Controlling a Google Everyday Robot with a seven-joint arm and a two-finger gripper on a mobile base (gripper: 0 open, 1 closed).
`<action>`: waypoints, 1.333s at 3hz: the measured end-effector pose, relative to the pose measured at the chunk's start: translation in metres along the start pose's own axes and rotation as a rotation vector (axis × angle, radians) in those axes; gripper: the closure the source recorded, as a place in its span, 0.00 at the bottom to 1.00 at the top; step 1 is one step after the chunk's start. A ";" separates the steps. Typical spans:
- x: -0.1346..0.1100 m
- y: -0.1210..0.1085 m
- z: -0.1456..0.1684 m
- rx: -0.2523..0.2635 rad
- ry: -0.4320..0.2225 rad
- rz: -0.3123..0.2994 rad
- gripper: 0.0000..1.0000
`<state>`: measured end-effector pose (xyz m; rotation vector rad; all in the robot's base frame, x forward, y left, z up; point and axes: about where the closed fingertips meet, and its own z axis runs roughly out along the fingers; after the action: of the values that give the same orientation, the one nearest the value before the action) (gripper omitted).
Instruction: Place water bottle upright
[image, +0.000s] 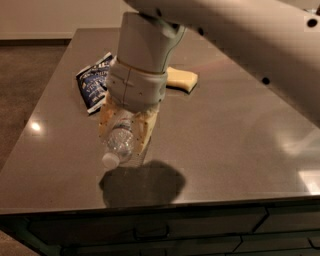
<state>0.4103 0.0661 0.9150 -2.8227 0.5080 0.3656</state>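
The water bottle (119, 141) is a small clear ribbed bottle with a white cap. It is held between the tan fingers (144, 131) of my gripper (125, 131), lifted off the grey table (225, 145). It is tilted, with the cap pointing down and toward the front left. Its shadow lies on the table just below. The arm comes in from the upper right and hides the bottle's upper part.
A dark blue snack bag (95, 82) lies on the table behind and left of the gripper. A yellow sponge (181, 79) lies behind it to the right. The table's front edge runs just below the shadow, with drawers under it.
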 end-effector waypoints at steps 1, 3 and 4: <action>-0.003 -0.010 -0.033 0.109 -0.097 0.198 1.00; -0.002 -0.033 -0.077 0.280 -0.291 0.583 1.00; 0.006 -0.043 -0.085 0.349 -0.390 0.757 1.00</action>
<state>0.4482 0.0788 1.0016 -2.0546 1.3739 0.8418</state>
